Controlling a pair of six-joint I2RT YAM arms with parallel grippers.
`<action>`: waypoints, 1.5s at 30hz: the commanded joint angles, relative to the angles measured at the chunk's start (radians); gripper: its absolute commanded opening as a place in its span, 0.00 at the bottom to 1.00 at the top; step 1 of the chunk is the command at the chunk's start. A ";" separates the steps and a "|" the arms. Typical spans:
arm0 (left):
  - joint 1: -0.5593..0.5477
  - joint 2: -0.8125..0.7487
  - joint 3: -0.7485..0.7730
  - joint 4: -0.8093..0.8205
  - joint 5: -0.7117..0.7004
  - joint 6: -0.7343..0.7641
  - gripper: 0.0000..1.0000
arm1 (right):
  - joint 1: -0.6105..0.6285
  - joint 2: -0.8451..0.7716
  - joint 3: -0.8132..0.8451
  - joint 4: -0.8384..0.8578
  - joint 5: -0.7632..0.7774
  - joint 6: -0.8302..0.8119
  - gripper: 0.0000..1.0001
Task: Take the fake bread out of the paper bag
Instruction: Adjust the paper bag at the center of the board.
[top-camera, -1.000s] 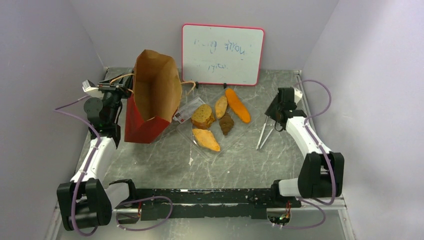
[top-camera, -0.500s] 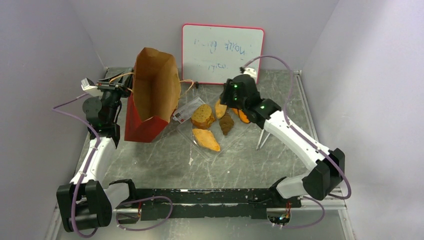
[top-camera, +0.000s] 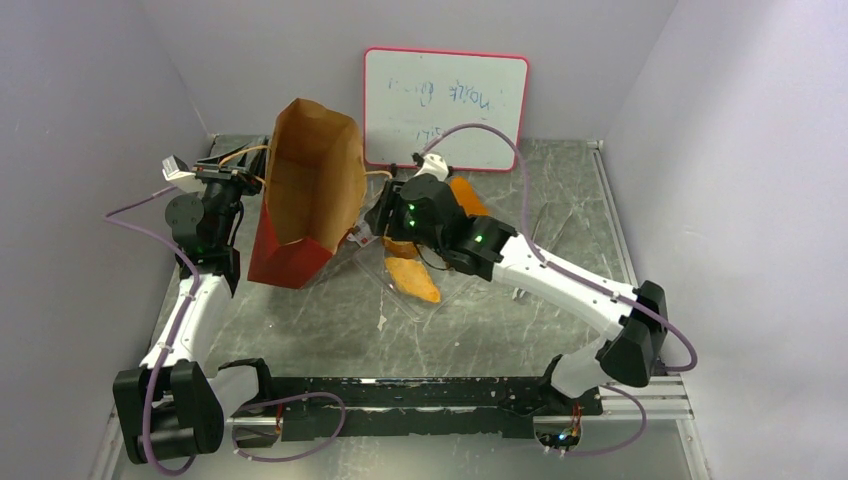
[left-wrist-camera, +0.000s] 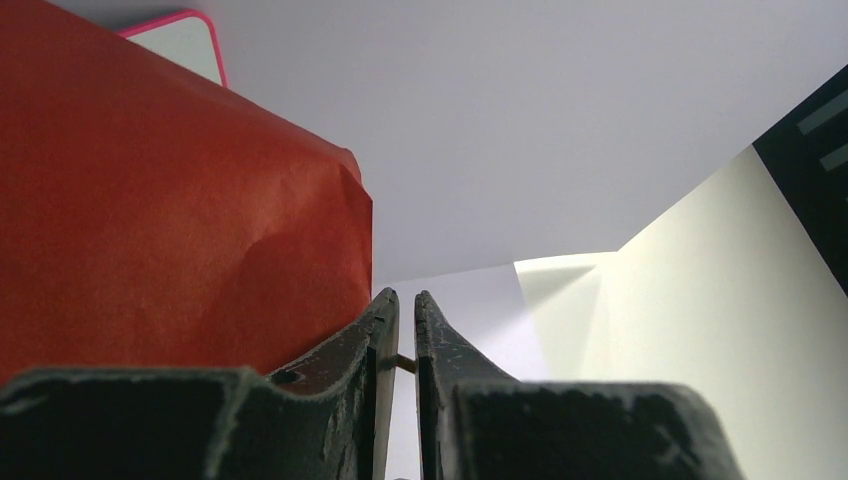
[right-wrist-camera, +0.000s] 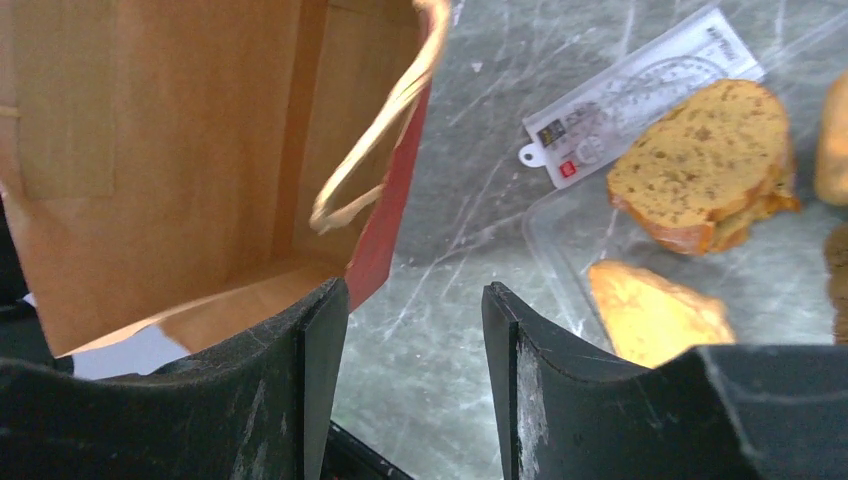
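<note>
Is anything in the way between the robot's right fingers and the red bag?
Nothing I can see. The right gripper is open and faces the mouth of the paper bag, with just table between. A loop handle hangs over the bag's near edge.

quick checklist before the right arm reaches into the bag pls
1. left gripper shut on the bag handle: ok
2. paper bag mouth open toward the right gripper: ok
3. right gripper open and empty: ok
4. loose handle clear of the mouth: not ok, it droops across the rim
5. anything left inside: cannot tell, the visible floor is bare, part is hidden
</note>
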 joint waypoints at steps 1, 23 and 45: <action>0.002 -0.012 -0.006 0.047 0.022 0.011 0.07 | 0.050 0.037 0.066 0.035 0.036 0.030 0.52; 0.003 -0.019 -0.011 0.069 0.045 -0.012 0.07 | 0.069 0.268 0.248 0.008 0.041 0.006 0.51; 0.012 -0.094 0.075 -0.352 0.037 0.282 0.55 | 0.013 0.327 0.317 0.004 0.046 -0.033 0.00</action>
